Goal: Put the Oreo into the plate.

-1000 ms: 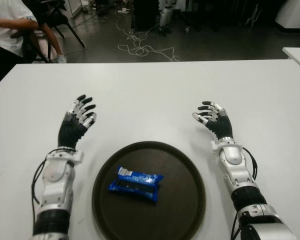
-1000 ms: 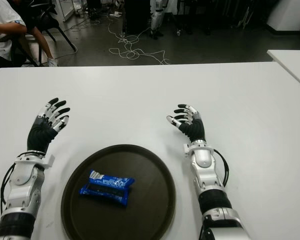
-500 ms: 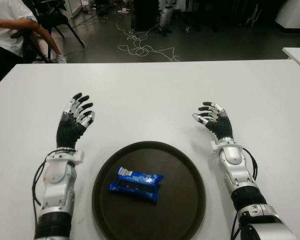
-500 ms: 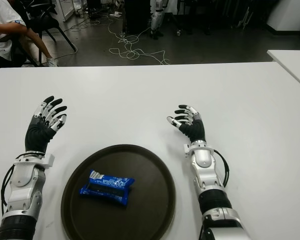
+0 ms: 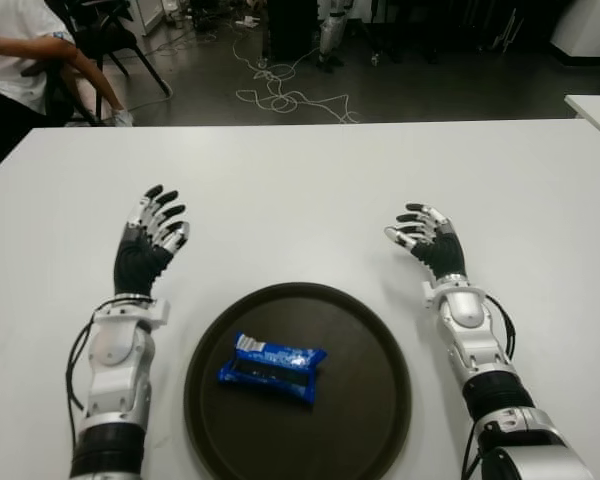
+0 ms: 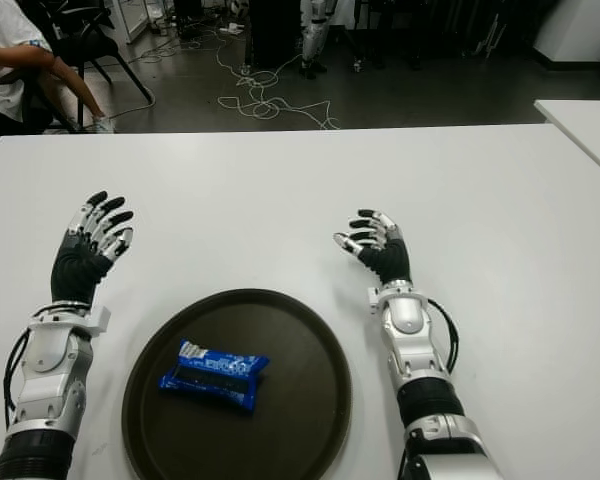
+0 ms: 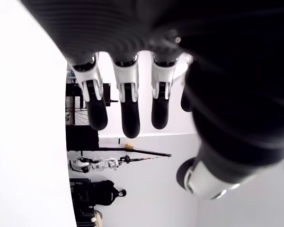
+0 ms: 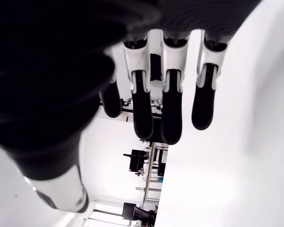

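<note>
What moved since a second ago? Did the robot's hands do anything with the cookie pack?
Only the left hand moved: it drifted a little farther out over the table, away from the robot, fingers open. Nothing was picked up or let go. The right hand kept its place to the right of the plate, open too, and the Oreo pack lay in the plate just as before.

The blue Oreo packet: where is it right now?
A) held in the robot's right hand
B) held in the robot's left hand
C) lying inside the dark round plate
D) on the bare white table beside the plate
C: the Oreo packet lies inside the plate, while the left hand and the right hand show apart from it on either side, fingers spread and holding nothing.
</note>
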Robot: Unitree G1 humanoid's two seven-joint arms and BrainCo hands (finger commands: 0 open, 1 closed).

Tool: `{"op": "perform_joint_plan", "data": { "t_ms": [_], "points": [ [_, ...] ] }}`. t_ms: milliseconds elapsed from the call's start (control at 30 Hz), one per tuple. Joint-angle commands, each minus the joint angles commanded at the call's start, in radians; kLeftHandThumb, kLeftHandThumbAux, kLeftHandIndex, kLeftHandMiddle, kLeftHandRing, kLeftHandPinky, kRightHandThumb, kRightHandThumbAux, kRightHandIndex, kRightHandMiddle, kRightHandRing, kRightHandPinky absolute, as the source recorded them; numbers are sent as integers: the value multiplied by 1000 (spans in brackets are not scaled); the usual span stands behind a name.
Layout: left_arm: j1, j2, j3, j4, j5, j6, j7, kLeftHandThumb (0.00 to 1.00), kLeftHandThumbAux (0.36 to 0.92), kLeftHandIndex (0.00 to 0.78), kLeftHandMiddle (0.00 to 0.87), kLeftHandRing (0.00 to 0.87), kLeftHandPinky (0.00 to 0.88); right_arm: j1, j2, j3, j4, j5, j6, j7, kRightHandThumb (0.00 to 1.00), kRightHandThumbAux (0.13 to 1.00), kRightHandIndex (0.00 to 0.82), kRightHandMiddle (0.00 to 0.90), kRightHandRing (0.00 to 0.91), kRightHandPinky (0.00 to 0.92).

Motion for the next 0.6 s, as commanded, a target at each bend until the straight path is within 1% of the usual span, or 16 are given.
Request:
{"op": "perform_joint_plan", "data": {
  "t_ms": [100, 233, 333, 433, 600],
  "points": [
    [-5, 1, 0, -3, 3, 1, 2, 146, 810, 94, 179, 170, 192, -6, 1, -1, 4, 1, -4, -1, 189, 789, 314, 395, 398, 406],
    [-10, 0, 0, 0, 4, -4, 3, 147, 820, 103, 179, 169, 187, -10, 0, 0, 9, -1, -12, -1, 201, 773, 306, 394, 397, 405],
    [-14, -1, -2, 3, 5, -11, 0, 145, 824, 100, 173, 160, 155, -12, -2, -1, 11, -1, -16, 0, 217, 764, 304, 391, 394, 404],
    [-16, -3, -4, 2, 4, -15, -3, 138, 828, 93, 166, 151, 142, -13, -4, -2, 10, 0, -19, 1, 227, 757, 301, 389, 393, 405],
    [-21, -9, -8, 2, 3, -14, -2, 136, 827, 86, 165, 158, 174, -17, -9, -7, 15, 2, -17, 2, 254, 754, 310, 394, 401, 413]
  ]
}}
